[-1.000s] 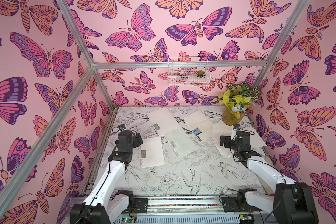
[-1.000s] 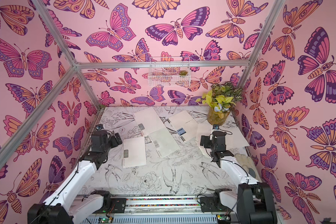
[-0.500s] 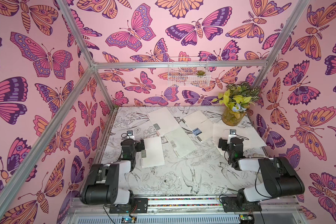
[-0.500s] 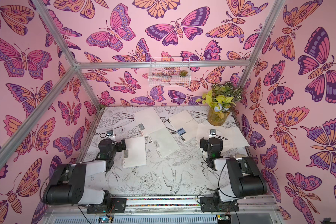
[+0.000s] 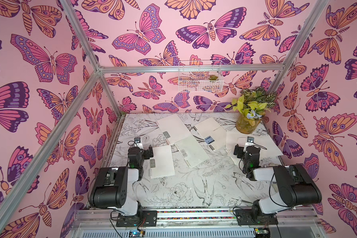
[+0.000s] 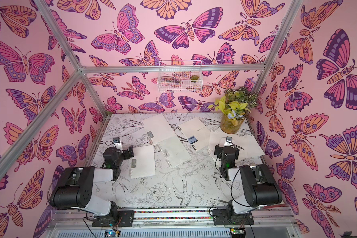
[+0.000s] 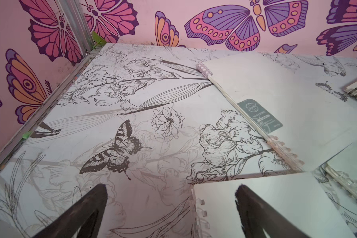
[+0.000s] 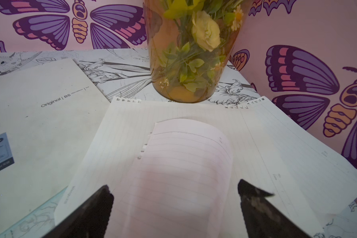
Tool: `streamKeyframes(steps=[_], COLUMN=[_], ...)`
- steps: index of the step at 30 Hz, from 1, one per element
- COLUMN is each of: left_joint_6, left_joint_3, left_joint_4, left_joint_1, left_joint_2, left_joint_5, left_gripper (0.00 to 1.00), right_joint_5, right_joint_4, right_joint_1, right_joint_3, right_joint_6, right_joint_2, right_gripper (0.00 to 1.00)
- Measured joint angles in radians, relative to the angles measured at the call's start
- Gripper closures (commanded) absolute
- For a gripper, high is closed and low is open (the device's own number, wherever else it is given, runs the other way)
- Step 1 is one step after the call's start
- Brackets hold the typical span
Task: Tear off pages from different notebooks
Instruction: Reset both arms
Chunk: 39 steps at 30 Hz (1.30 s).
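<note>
Both sets of jaws are released and gripping nothing. Your left jaws hang low at 9 o'clock on the table (image 5: 183,191), straddling the coil corner of the nearest notebook (image 7: 297,206). One finger (image 7: 256,210) is over its closed cover, the other over bare table. Go down and close there and you would likely pinch the cover and the whole block together. A pull would then drag the notebook rather than free a sheet, since nothing pins it down.

Your right jaws hover at 3 o'clock over the loose pages (image 8: 276,144), with a smaller curled page (image 8: 186,164) bowing up between them. A pinch here grabs paper that is off its coil, and thin stacked sheets may slide or crease. Their punched edge lies just beside the vase (image 8: 186,61) at 1 o'clock, so a forward push could shove paper into it and tip it.

The other notebooks, the CAMP one (image 5: 211,131) included, lie closed from 11 to 1 o'clock, two overlapping and the CAMP one apart from them. Tugging one of the overlapping two may shift its neighbour.
</note>
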State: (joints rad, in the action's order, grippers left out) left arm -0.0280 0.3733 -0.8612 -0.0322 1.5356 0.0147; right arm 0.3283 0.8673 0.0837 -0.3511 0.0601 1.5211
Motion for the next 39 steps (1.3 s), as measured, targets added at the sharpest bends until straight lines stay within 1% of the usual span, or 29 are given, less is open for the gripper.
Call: streamKeyframes(steps=[15, 17, 18, 20, 21, 22, 23, 24, 25, 26, 27, 28, 30, 33, 39], left_joint_6=[0.003, 0.011, 0.014, 0.021, 0.021, 0.018, 0.014, 0.01, 0.01, 0.01, 0.01, 0.013, 0.013, 0.013, 0.013], left_joint_3=[0.0, -0.002, -0.004, -0.005, -0.005, -0.01, -0.017, -0.027, -0.031, -0.03, -0.024, -0.024, -0.022, -0.009, -0.007], left_joint_4=[-0.005, 0.01, 0.039, 0.087, 0.08, 0.052, 0.015, -0.038, -0.076, -0.073, -0.02, -0.006, -0.002, -0.007, -0.024], left_joint_1=[0.001, 0.004, 0.007, 0.015, 0.021, 0.024, 0.024, 0.024, 0.025, 0.025, 0.026, 0.026, 0.026, 0.026, 0.026], left_joint_2=[0.0, -0.023, -0.058, -0.148, -0.183, -0.192, -0.179, -0.138, -0.078, -0.035, -0.005, 0.012, 0.019, 0.013, 0.013], left_joint_5=[0.0, -0.007, -0.01, -0.012, -0.006, 0.008, 0.022, 0.038, 0.055, 0.061, 0.06, 0.058, 0.055, 0.053, 0.053], left_gripper=[0.0, 0.0, 0.0, 0.0, 0.0, 0.0, 0.01, 0.01, 0.01, 0.01, 0.01, 0.01, 0.01, 0.0, 0.01], right_joint_5=[0.002, 0.002, 0.001, 0.001, 0.003, 0.005, 0.009, 0.012, 0.012, 0.011, 0.009, 0.004, 0.002, 0.002, 0.002], right_joint_4=[-0.003, -0.004, -0.008, -0.064, -0.093, -0.1, -0.096, -0.07, -0.021, 0.022, 0.043, 0.014, -0.023, 0.008, 0.003], right_joint_1=[-0.002, -0.002, -0.001, 0.003, 0.003, 0.003, 0.002, -0.003, -0.009, -0.013, -0.016, -0.018, -0.02, -0.024, -0.024], right_joint_3=[-0.002, -0.002, 0.0, 0.001, 0.001, 0.0, -0.002, -0.005, -0.007, -0.011, -0.016, -0.016, -0.008, -0.004, -0.007], right_joint_6=[0.003, 0.002, -0.002, -0.008, -0.008, -0.006, -0.003, 0.004, 0.007, 0.008, 0.008, 0.011, 0.02, 0.022, 0.023], right_joint_2=[-0.003, -0.01, -0.026, -0.105, -0.163, -0.212, -0.232, -0.229, -0.188, -0.133, -0.066, -0.024, 0.0, 0.008, -0.004], right_gripper=[0.01, 0.01, 0.01, 0.01, 0.01, 0.01, 0.01, 0.01, 0.01, 0.01, 0.01, 0.01, 0.01, 0.01, 0.01])
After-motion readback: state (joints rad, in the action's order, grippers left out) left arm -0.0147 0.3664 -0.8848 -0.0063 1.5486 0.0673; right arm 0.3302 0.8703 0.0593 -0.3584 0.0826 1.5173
